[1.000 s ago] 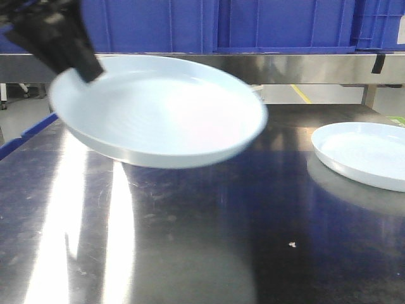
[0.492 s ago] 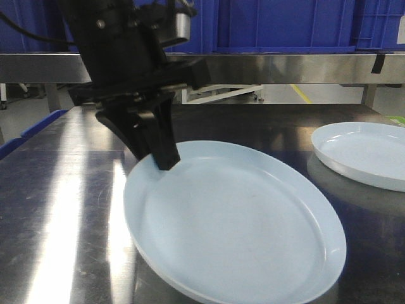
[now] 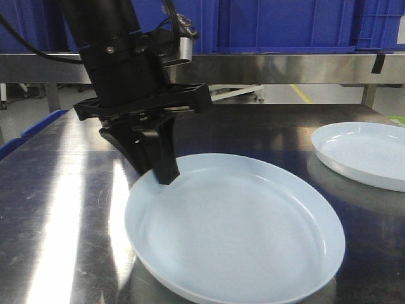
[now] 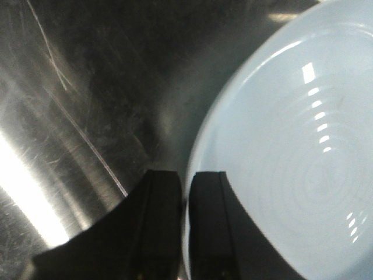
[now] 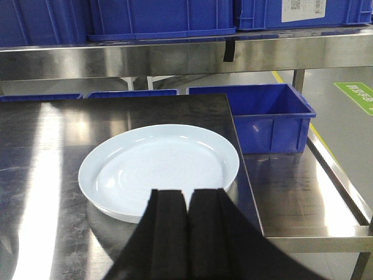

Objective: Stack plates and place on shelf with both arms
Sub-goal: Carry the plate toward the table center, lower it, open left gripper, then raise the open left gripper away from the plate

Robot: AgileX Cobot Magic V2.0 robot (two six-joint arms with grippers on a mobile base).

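Blue crates (image 3: 285, 25) lined the shelf (image 3: 285, 66) behind the dark tabletop (image 3: 57, 209), and another blue crate (image 5: 265, 116) stood lower, past the table's right edge. My left gripper (image 3: 164, 176) pinched the first plate (image 3: 240, 234) by its rim, one finger inside and one outside, the plate low over the steel. My right gripper (image 5: 187, 233) was pressed together and empty, with the second plate (image 5: 157, 166) lying flat just ahead of it.

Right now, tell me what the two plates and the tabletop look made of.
Near plate and far plate: glossy pale bluish-white, crisp highlights, faint concentric rings; glazed ceramic or melamine, cannot tell which. Tabletop: brushed steel, fine scratches, streaky glare.
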